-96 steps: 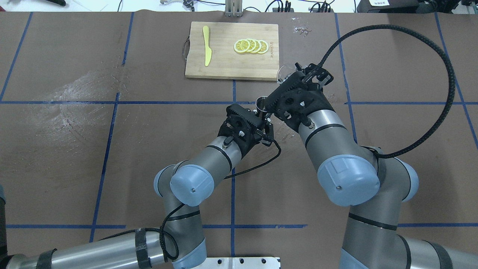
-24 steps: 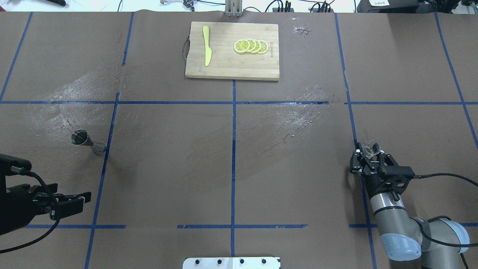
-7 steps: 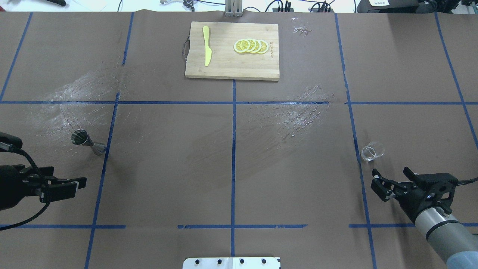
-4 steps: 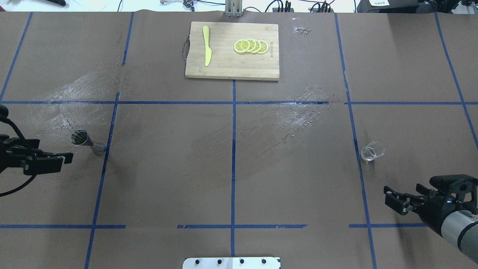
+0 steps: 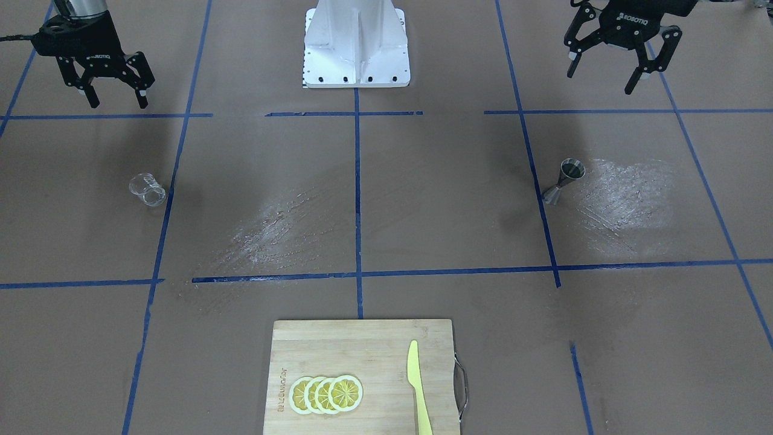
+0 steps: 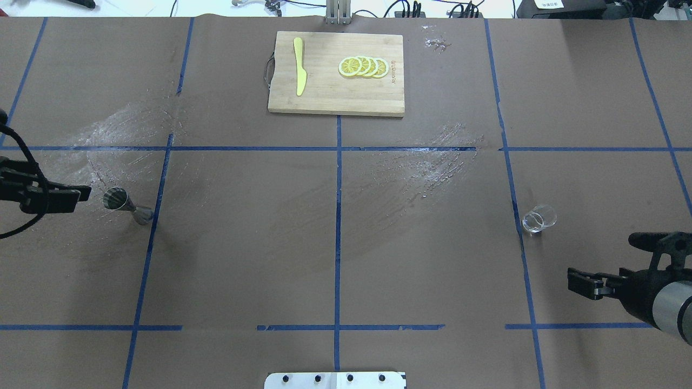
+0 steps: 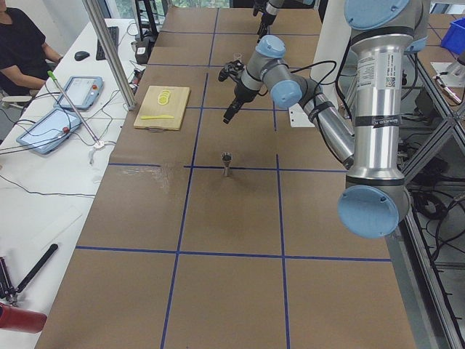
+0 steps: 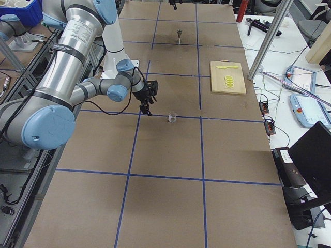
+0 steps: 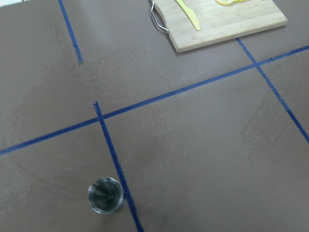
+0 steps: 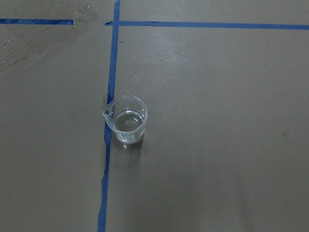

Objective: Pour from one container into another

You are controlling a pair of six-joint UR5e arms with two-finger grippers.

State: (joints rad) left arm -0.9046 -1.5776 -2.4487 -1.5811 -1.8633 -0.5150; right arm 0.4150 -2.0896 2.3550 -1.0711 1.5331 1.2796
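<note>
The glass tumbler [image 6: 539, 218] stands upright on the tabletop [image 6: 243, 243] toward the robot's right-hand end, just beside a blue tape line [image 6: 516, 216]. Its long axis is vertical and its mouth faces up. In the right wrist view a small pouring lip on the rim points toward the tape. Whether it holds liquid cannot be made out.

The steel jigger [image 6: 127, 205] stands upright toward the left-hand end, just beside another tape line and next to a pale smeared patch [image 6: 124, 135]. Its axis is vertical, with one cone open upward. The interior reads dark, so its contents cannot be judged.

The right gripper [image 5: 118, 99] hangs above the tabletop on the robot's side of the tumbler, clear of it, jaws spread and empty. The left gripper [image 5: 604, 75] hangs near the jigger without touching it, jaws likewise spread and empty. The overhead view cuts it off at the frame edge.

A wooden cutting board [image 6: 324, 97] lies at the middle of the far edge, carrying a yellow knife [image 6: 299, 66] and lemon slices [image 6: 363, 67].
</note>
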